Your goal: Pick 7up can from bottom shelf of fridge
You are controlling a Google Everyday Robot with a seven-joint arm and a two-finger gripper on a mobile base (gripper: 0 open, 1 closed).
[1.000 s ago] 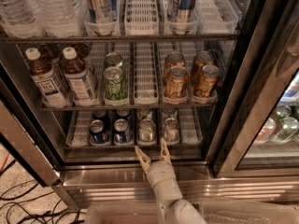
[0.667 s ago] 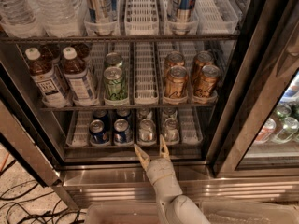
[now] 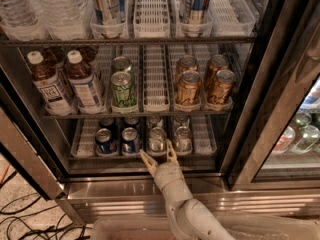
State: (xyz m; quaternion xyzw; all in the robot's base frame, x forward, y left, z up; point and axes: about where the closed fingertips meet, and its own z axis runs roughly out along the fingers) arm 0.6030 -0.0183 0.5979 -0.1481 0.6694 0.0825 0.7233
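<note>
The fridge [image 3: 280, 109] stands open in front of me. Its bottom shelf [image 3: 205, 134] is a white wire rack with lanes. Two dark blue cans [image 3: 117, 141] stand at the front left. Two pale silvery cans stand beside them: the 7up can [image 3: 157, 139] and another like it [image 3: 183, 139] to its right, with more cans behind. My gripper [image 3: 159, 156] is at the shelf's front edge, just below and in front of the 7up can. Its two tan fingers [image 3: 148, 162] are spread open and hold nothing.
The middle shelf holds tea bottles [image 3: 70, 82], green cans [image 3: 123, 88] and gold cans [image 3: 202, 84]. The top shelf holds water bottles [image 3: 40, 9] and tall cans [image 3: 110, 4]. The door frame [image 3: 25, 159] slants at the left. Cables [image 3: 25, 224] lie on the floor.
My gripper has moved slightly forward and up toward the front of the bottom shelf, still open. The cans have not moved.
</note>
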